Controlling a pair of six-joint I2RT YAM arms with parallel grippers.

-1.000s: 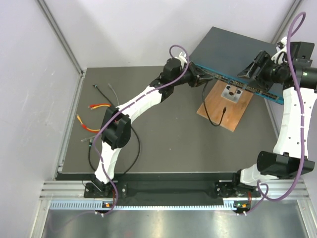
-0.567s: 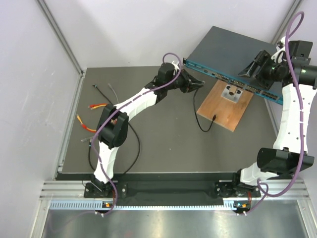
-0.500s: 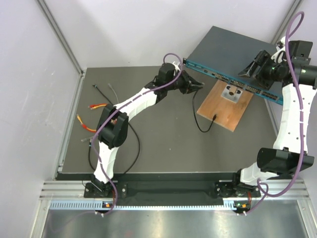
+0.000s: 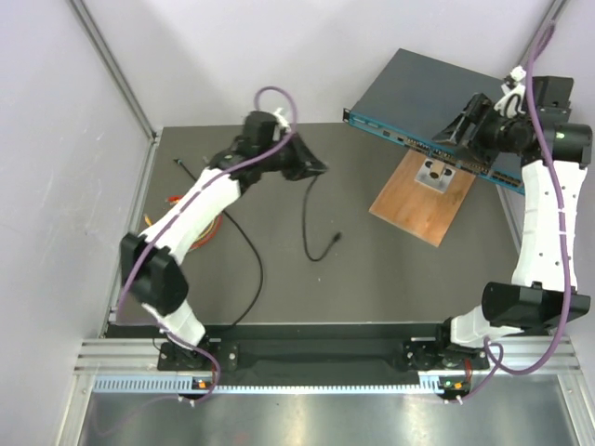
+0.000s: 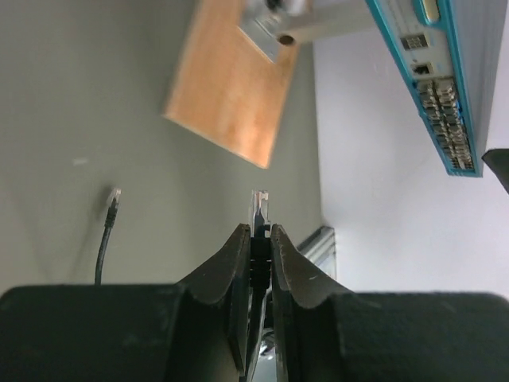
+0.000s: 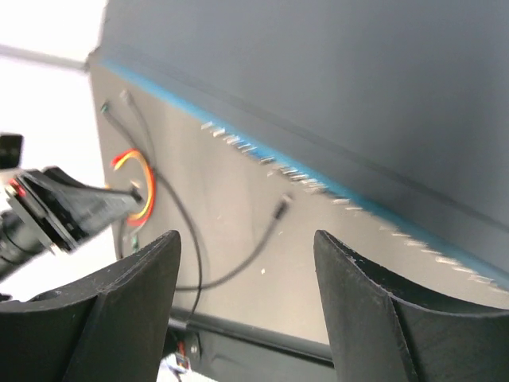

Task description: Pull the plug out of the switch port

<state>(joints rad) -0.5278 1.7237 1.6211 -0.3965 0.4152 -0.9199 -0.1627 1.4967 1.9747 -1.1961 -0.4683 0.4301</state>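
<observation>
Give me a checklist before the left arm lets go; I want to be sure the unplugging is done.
1. Plug out of port: ok. The plug is well away from the switch.
2. Hold on plug: ok. The left gripper is shut on it, with the tip showing.
3. Cable free: ok. The cable hangs to the table, and its other end lies apart from the board.
4. Switch steadied: cannot tell. The right gripper is open over the switch, and contact is unclear.
</observation>
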